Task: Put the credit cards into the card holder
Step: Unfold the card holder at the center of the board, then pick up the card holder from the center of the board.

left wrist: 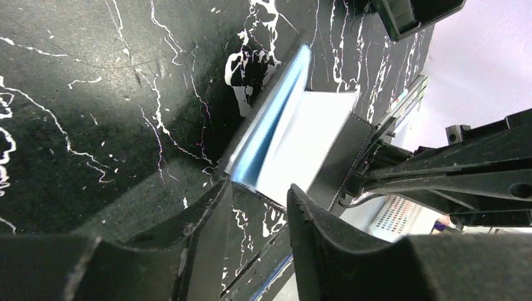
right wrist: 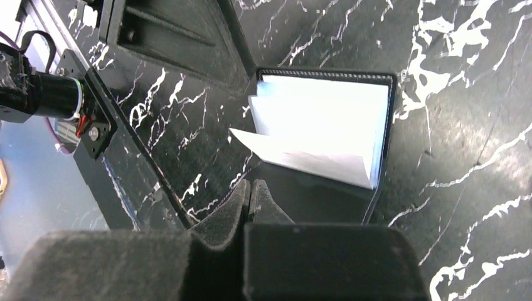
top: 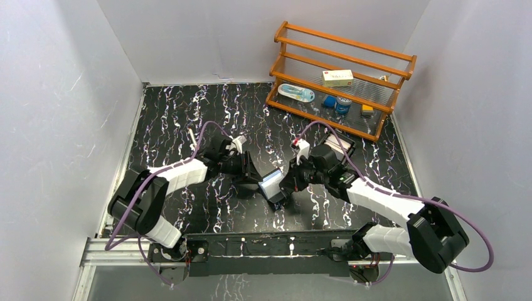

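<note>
One card holder (right wrist: 323, 141), open with its white inside showing, lies straight ahead of the right gripper (right wrist: 251, 188), which is pinched on its black near flap. The left gripper (left wrist: 258, 188) faces its opposite edge, just beside it, with fingers apart. The table (top: 188, 119) lies beneath.

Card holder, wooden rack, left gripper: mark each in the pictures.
card holder (right wrist: 326, 195), right wrist view, black cover.
wooden rack (top: 348, 42), top external view, top rail.
left gripper (left wrist: 258, 188), left wrist view, between its fingertips.
</note>
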Robot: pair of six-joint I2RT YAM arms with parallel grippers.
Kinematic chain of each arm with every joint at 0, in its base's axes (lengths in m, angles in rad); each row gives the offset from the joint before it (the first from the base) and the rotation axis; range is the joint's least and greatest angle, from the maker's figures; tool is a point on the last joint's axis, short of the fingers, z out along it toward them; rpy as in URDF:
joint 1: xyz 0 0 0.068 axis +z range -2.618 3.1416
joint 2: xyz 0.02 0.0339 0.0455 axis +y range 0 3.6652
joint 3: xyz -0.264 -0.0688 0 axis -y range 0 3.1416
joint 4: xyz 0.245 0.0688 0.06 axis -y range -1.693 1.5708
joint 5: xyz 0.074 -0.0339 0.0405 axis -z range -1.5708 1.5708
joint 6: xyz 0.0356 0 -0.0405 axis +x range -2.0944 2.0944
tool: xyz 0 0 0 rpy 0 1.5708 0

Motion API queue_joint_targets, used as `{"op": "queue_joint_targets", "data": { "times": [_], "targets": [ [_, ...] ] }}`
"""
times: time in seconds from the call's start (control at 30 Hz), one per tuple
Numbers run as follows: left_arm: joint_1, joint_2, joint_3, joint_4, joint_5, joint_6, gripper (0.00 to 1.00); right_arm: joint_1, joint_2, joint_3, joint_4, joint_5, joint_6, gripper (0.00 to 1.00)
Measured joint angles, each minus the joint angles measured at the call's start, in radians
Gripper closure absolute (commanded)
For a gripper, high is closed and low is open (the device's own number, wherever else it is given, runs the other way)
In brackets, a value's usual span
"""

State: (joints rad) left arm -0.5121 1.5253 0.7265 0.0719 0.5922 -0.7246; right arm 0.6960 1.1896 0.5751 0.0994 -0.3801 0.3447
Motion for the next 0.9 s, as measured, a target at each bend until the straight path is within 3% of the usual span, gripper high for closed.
{"op": "queue_joint_targets", "data": {
  "times": [0.1,0.27,0.73,0.83,0.9],
  "targets": [
    [-0.011,0.022,0.008,0.001,-0.006,0.005,0.47,0.000,-0.038,-0.028,-0.024,0.010,0.050,0.96],
    [-0.032,0.058,0.025,-0.009,-0.030,0.034,0.40,0.000,-0.109,-0.080,-0.075,0.038,0.124,0.95],
    [-0.070,0.143,0.088,0.006,-0.018,0.119,0.37,0.000,-0.163,-0.115,-0.193,0.162,0.157,0.96],
    [-0.095,0.176,0.101,0.040,0.025,0.111,0.42,0.000,-0.167,-0.115,-0.209,0.186,0.157,0.96],
    [-0.106,0.200,0.106,0.053,0.037,0.105,0.60,0.000,-0.170,-0.116,-0.211,0.196,0.157,0.95]
  ]
}}
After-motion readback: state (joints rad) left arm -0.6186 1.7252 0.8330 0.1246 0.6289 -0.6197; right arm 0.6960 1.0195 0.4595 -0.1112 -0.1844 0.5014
